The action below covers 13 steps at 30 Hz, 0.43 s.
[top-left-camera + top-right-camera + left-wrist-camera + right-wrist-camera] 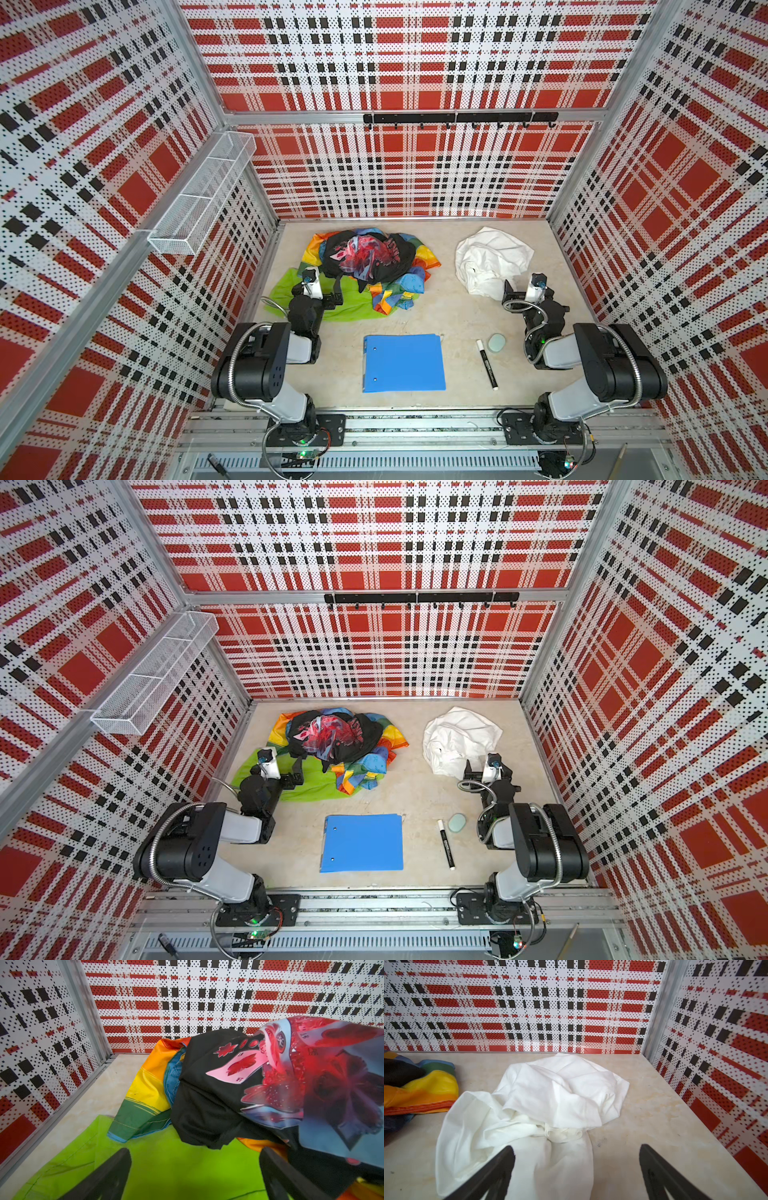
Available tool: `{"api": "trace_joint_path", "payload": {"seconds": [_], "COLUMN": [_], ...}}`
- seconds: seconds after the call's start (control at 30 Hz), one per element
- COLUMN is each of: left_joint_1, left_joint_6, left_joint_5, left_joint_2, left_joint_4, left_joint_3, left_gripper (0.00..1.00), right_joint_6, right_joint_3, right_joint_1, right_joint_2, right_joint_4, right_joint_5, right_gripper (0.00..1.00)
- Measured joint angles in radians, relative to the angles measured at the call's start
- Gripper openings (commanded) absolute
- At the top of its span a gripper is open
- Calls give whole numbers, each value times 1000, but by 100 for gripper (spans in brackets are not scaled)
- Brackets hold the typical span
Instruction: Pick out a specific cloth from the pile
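A white wire basket [203, 195] hangs on the left wall. Below it, the left hand [194, 1151] hovers with its jaws wide apart and nothing between them, over the lime green cloth [353, 309] that spreads flat at the near edge of the pile [365, 266]. A black garment [370, 253] with red print lies on top of the pile, over a rainbow patchwork cloth [399, 291]. Nearer the front of the desk [449, 316] a blue folder [403, 363] lies flat, then a marker [487, 363] with a pale green oval object [496, 342] just beside it. At the back right, well apart from the pile, the white cloth [490, 262] lies crumpled on its own on the desk. The right hand [576, 1147] is at the cloth's near edge, jaws wide apart and gripping nothing; one finger is over the fabric, the other over bare desk.
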State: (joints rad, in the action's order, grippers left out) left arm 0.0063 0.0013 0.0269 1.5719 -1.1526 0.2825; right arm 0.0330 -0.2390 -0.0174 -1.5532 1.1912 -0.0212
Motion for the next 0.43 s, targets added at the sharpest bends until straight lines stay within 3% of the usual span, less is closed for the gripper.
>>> {"api": "trace_joint_path", "payload": {"seconds": [0.43], "left_joint_1": [-1], "left_joint_6": [-5], "left_joint_5": [-63], "left_joint_2": [0], "left_joint_4": [2], "left_joint_3": [1], "left_gripper": [99], "right_joint_6": [-3], "right_joint_3": [-28], "right_joint_1": [0], "right_joint_2": [0], "right_joint_4": [-42], "right_joint_5": [-14], "right_gripper": [100]}}
